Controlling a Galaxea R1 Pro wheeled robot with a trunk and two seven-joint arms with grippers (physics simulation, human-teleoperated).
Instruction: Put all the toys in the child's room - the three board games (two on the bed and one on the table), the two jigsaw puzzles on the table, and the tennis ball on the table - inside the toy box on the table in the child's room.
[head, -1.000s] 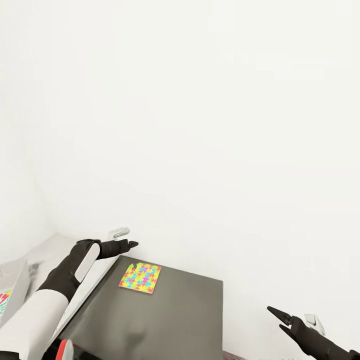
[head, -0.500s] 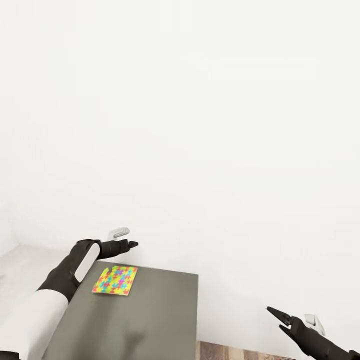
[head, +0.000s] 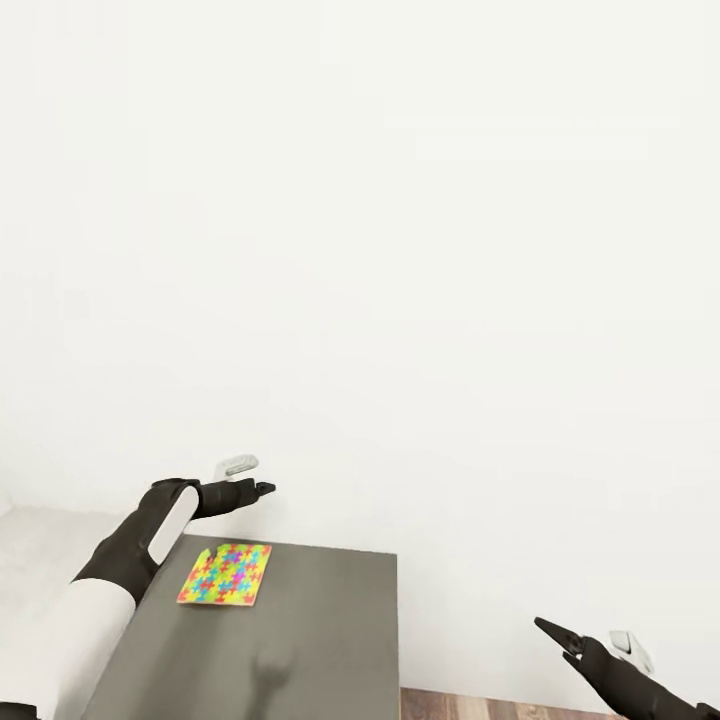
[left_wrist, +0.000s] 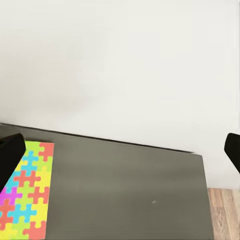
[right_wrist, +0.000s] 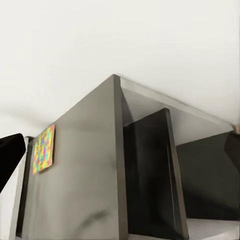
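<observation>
Left gripper (head: 262, 488) open above jigsaw puzzle (head: 226, 574) on cabinet (head: 320, 640).

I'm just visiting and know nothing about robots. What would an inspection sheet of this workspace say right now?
Surface: dark-grey cabinet top, joined to the pale table at its left.
Job's things: one jigsaw puzzle lies flat on the cabinet top, near the wall.
Clutter: nothing seen.
Grippers: left gripper hangs above the puzzle, jaws apart, holding nothing; right gripper is off past the cabinet's right side, open and holding nothing.
Cables: nothing seen.
Surroundings: plain white wall; wood-plank floor; open cabinet compartments.
</observation>
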